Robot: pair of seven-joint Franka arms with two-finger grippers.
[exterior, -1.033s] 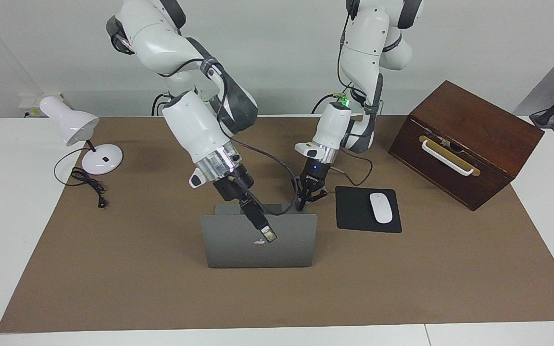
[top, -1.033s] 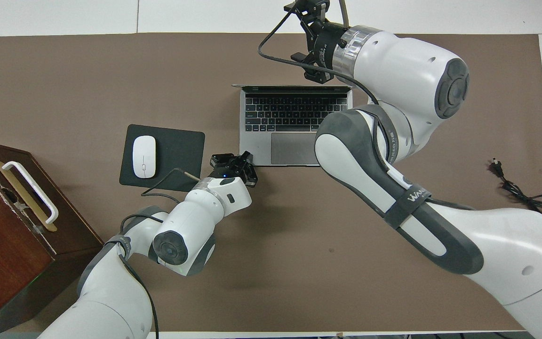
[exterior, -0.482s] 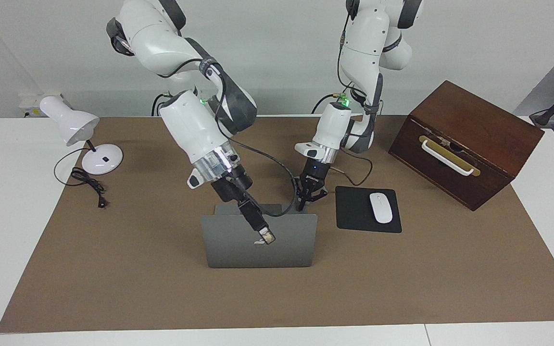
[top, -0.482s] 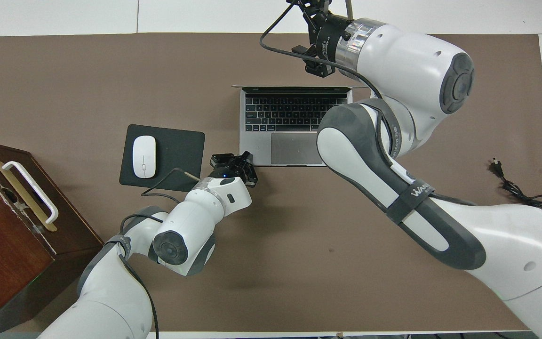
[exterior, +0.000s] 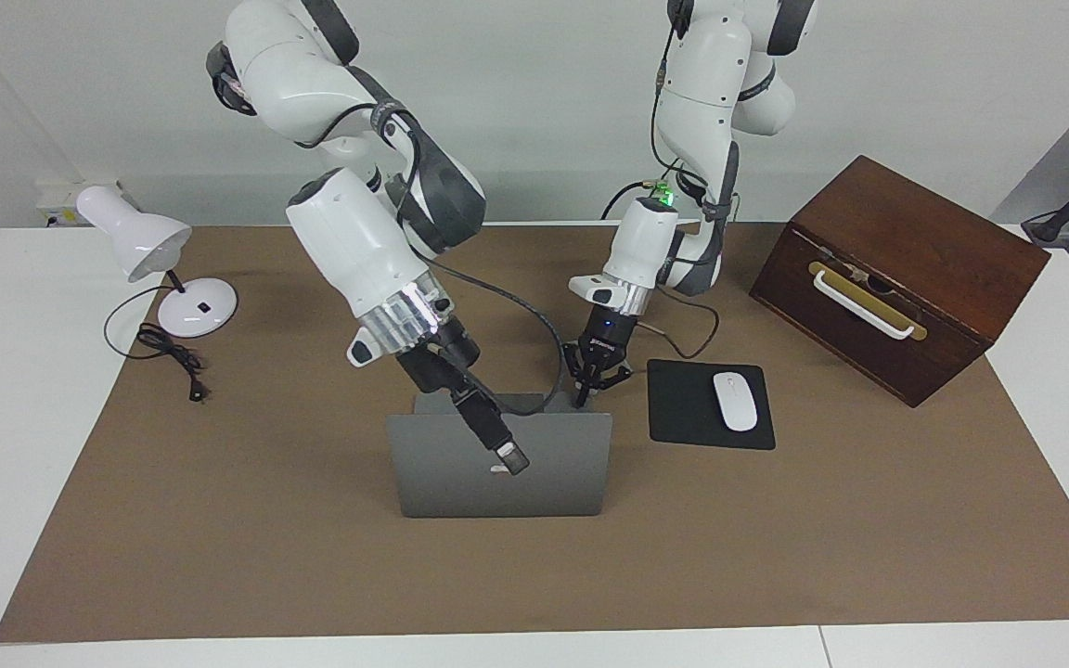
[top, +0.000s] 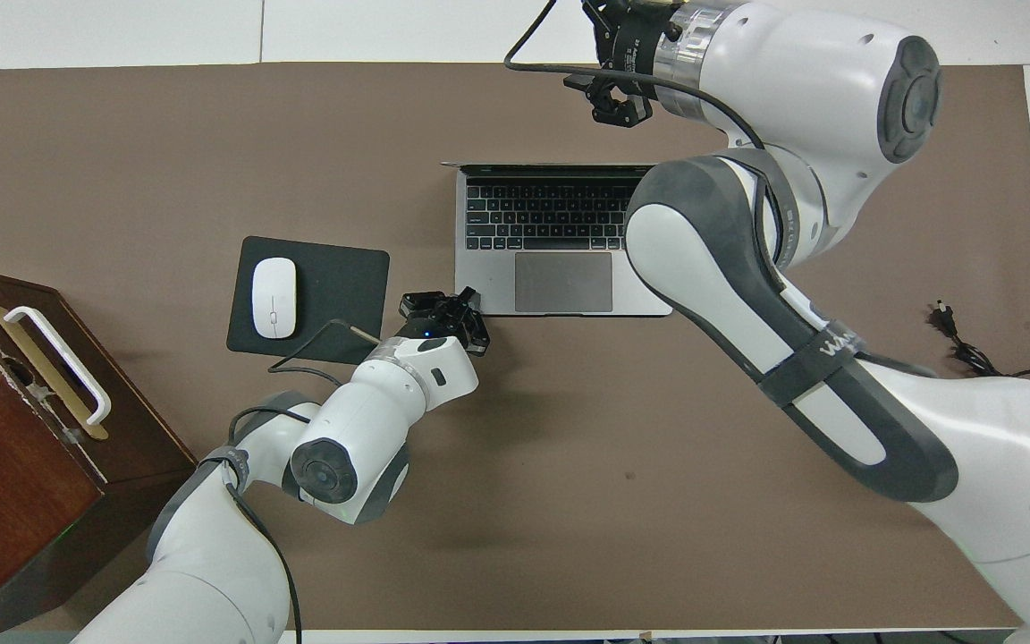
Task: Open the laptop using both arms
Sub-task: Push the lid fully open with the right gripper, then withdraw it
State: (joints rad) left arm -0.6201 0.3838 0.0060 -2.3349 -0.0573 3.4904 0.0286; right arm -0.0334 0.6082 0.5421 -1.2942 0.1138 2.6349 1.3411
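The silver-grey laptop [exterior: 460, 473] stands open in the middle of the brown mat, lid upright, its logo facing away from the robots. Its keyboard shows in the overhead view [top: 560, 282]. My right gripper [exterior: 511, 458] hangs slanted in the air, higher than the lid and beyond it. In the overhead view it shows at the top edge, partly cut off. My left gripper [exterior: 590, 388] is open and low at the corner of the laptop's base nearest the robots, toward the left arm's end; it also shows in the overhead view [top: 442, 309].
A black mouse pad [exterior: 683, 408] with a white mouse [exterior: 735, 401] lies beside the laptop toward the left arm's end. A brown wooden box [exterior: 896, 269] stands past it. A white desk lamp [exterior: 140, 241] and its black cable [exterior: 168, 357] are at the right arm's end.
My right arm has drawn up and back, and its gripper has risen a little in the air, clear of the lid. The lid and my left arm have not visibly moved.
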